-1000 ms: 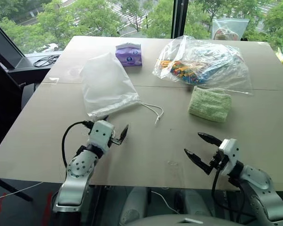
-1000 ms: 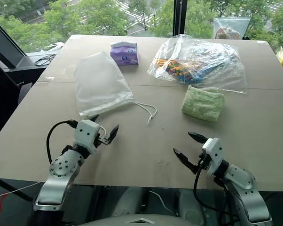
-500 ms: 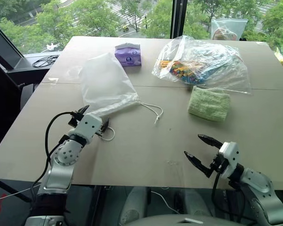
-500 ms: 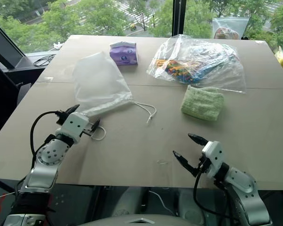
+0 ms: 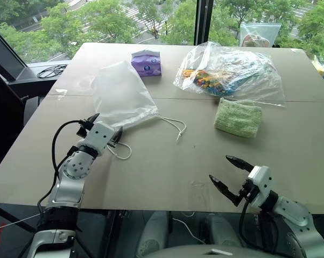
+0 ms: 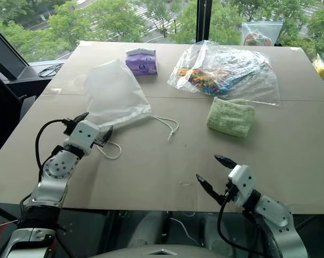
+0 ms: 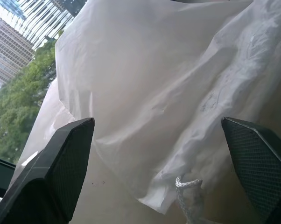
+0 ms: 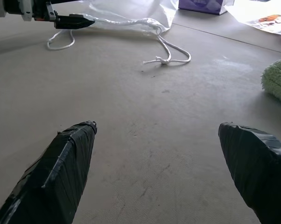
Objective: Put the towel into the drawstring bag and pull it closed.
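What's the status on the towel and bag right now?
Both grippers, left and right, open, empty. Left at bag mouth. Towel out on table. Nothing between.

Two head cameras look forward and down over the beige rectangular table (image 5: 167,156) from nearly the same spot. The left wrist camera sits close against the translucent white drawstring bag (image 7: 178,93). The right wrist camera looks low across the tabletop, sharing that bag's white cord (image 8: 171,51).

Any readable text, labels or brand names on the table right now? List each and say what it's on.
None can be read.
Purple tissue packet: a dark round label on its front, too small to read.
Big clear plastic bag: colourful items inside, any print too blurred.
Small clear zip bag: no legible marking.
Drawstring bag and towel: no print visible.
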Motion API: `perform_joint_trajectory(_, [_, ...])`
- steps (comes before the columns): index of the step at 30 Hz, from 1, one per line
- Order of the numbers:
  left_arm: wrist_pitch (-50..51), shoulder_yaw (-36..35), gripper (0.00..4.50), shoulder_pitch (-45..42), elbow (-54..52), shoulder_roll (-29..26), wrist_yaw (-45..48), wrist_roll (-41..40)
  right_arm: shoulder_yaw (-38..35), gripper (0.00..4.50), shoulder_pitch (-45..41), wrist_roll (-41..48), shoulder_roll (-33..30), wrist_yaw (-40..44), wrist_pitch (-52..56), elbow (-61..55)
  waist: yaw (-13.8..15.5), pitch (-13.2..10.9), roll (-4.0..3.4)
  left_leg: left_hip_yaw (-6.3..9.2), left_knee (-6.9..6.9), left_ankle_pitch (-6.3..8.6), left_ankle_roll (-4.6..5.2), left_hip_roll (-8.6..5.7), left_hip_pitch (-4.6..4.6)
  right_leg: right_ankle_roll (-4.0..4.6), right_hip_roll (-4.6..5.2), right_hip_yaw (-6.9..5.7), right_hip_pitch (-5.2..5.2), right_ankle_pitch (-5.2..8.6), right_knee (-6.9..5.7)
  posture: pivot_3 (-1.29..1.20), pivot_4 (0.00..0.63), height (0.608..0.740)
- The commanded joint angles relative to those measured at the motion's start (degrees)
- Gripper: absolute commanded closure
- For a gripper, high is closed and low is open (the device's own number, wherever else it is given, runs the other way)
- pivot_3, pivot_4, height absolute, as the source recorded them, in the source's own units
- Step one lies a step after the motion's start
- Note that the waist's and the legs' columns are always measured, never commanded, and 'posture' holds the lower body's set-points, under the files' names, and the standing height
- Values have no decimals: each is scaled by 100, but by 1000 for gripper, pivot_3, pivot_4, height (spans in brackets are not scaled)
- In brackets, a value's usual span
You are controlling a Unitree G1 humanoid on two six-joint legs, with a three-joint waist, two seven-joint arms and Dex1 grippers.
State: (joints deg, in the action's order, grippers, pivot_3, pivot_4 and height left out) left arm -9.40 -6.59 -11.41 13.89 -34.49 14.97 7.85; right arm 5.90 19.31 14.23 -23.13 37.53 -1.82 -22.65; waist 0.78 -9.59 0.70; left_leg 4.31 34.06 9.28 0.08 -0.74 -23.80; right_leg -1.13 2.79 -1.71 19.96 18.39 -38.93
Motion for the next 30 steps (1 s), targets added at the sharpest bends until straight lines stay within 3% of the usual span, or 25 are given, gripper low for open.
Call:
perform_joint_trajectory(1, [-83, 41, 818, -149, 181, -126, 2, 144, 68, 0, -86, -47, 61, -133, 38, -261, 1, 0, 0, -1, 0, 0, 0, 0, 0, 0, 0, 1, 0, 0, 0, 0, 150, 740])
perform_joint_trajectory(7, [-92, 122, 3524, -527, 618, -150, -66, 310, 195, 0, -268, -99, 184, -265, 77, -273, 4, -1, 2, 1, 1, 0, 0, 0, -3, -1, -2, -2, 1, -1, -1, 0, 150, 740])
perform_joint_trajectory(8, [-107, 136, 3810, -555, 641, -151, -60, 322, 209, 0, -284, -92, 199, -283, 91, -301, 5, -1, 2, 1, 1, 0, 0, 0, -4, -1, -2, -2, 1, -1, -1, 0, 150, 740])
perform_joint_trajectory(9, [-123, 150, 4412, -574, 654, -153, -49, 329, 222, 0, -297, -75, 221, -307, 110, -340, 4, -1, 2, 0, 2, 0, 1, 0, -4, -1, -2, -2, 0, -2, -1, 0, 150, 740])
perform_joint_trajectory(21, [-264, 145, 4467, -455, 253, -107, -102, 317, 262, 0, -371, 12, 305, -518, 356, -698, -1, 0, 3, -2, 4, 0, 1, 0, -3, -2, 0, 2, 1, -3, -3, 0, 150, 740])
perform_joint_trajectory(30, [-392, -350, 4467, -403, -870, 91, -1226, 630, -455, 0, -699, 221, 196, -565, 222, -236, -1, -2, 5, -2, 7, 0, 1, 0, -5, 1, 2, 2, 1, -6, -2, 0, 150, 740])
